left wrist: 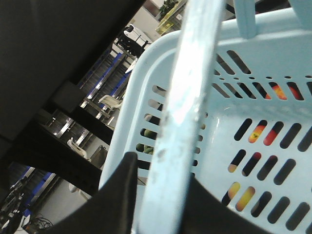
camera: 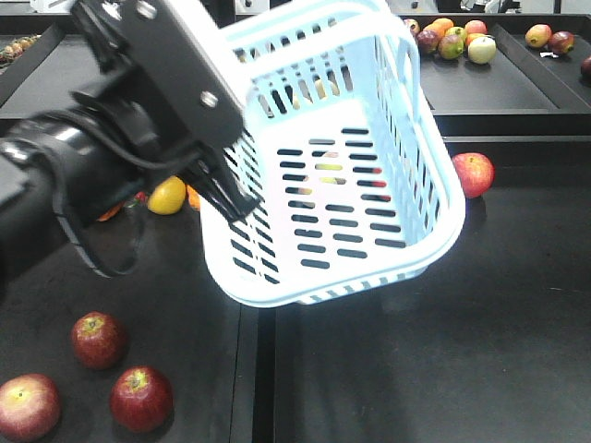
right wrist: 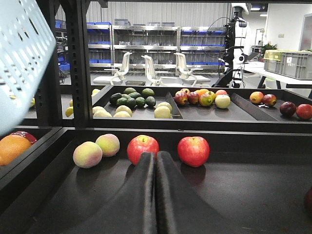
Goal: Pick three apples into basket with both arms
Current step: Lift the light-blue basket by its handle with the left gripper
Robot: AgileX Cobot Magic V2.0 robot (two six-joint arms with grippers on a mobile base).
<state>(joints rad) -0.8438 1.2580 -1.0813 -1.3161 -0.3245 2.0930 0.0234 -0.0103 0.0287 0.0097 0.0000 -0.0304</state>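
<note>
Near left: three dark-red apples (camera: 99,339) lie spaced apart on the worktop (camera: 194,323), with open air above them.
Upper left: the left arm (camera: 55,175) overhangs the tray behind them.
Centre: the tilted basket (camera: 342,157), hanging from the left tool (camera: 231,196), blocks the middle.
Near right: bare worktop; one red apple (camera: 473,173) sits just beside the basket's far side.
Ahead of right tool (right wrist: 155,157): two bright apples (right wrist: 143,147) with a gap between them; peaches (right wrist: 87,154) to the left, bare worktop to the right.

The basket (camera: 342,115) is pale blue with rows of slots. The apples (camera: 140,399) are dark red with yellow flecks. The table (camera: 434,369) is black.
</note>
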